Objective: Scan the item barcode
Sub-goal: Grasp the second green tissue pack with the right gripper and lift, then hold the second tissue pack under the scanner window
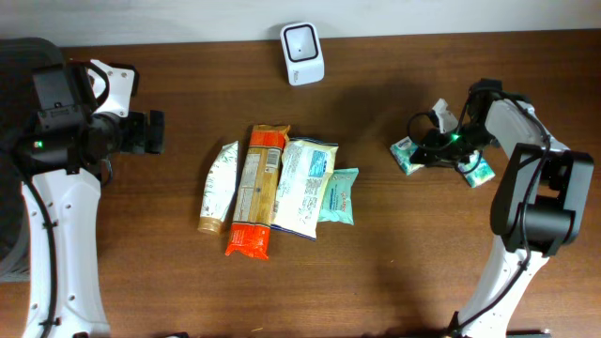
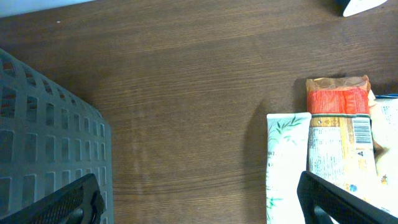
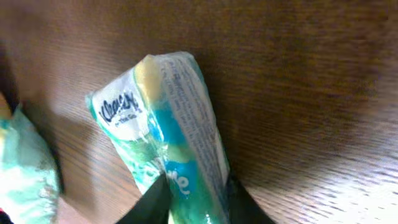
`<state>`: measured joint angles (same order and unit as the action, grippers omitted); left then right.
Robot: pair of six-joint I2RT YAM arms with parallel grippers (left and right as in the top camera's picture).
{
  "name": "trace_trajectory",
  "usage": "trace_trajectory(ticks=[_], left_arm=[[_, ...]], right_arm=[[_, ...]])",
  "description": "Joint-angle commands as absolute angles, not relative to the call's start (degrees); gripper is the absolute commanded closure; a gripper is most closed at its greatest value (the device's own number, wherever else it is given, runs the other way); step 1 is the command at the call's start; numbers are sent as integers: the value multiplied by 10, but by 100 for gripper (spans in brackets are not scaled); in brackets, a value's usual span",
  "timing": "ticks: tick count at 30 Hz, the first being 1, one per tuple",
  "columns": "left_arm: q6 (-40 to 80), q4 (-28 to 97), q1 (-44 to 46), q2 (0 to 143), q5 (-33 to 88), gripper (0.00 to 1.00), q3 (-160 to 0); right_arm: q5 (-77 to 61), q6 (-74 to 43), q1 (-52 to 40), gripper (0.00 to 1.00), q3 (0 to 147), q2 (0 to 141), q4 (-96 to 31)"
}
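Note:
My right gripper (image 3: 193, 202) is shut on a green and white Kleenex tissue pack (image 3: 165, 118), pinched near one end just above the table. A second green pack (image 3: 25, 168) lies at the left edge of the right wrist view. From overhead the right gripper (image 1: 439, 150) hangs between two green packs, one (image 1: 406, 156) on its left and one (image 1: 480, 173) on its right; which of them is held I cannot tell there. The white scanner (image 1: 302, 53) stands at the back centre. My left gripper (image 1: 150, 131) is open and empty at the far left.
A row of items lies mid-table: a white tube (image 1: 217, 188), an orange packet (image 1: 255, 192), a white and blue bag (image 1: 305, 188) and a teal pouch (image 1: 340, 195). A grey slotted basket (image 2: 43, 137) sits beside my left gripper (image 2: 202, 205).

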<state>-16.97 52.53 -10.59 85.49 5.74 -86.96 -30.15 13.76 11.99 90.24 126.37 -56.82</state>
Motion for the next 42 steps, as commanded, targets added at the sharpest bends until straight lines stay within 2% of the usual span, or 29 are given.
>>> trace_trajectory(ticks=[1,5,9,14,19,25,31,33,36,42], left_arm=[[-177,524,-108,845,62,1,-872],[-177,524,-108,845,62,1,-872],[-177,524,-108,845,62,1,-872],[-177,524,-108,845,62,1,-872],[-177,524,-108,845,62,1,-872],[-177,524,-108,845,62,1,-872],[-177,524,-108,845,62,1,-872],[-177,524,-108,845,62,1,-872],[-177,524,-108,845,62,1,-872],[-177,524,-108,845,62,1,-872]], right_arm=[[-331,130,117,96,877,1271,-571],[-424,130,116,96,881,1263,-587],[-502,130,108,96,881,1194,-624],[-716,130,108,96,881,1084,-674],[-889,65,101,96,881,1054,-677],[-889,-82,64,96,882,1054,-673],[-888,-95,20,96,917,1054,-653],[-816,-105,-13,96,960,1054,-641],[-594,-145,-97,96,1056,1054,-640],[-172,-166,-249,96,1338,1078,-744]])
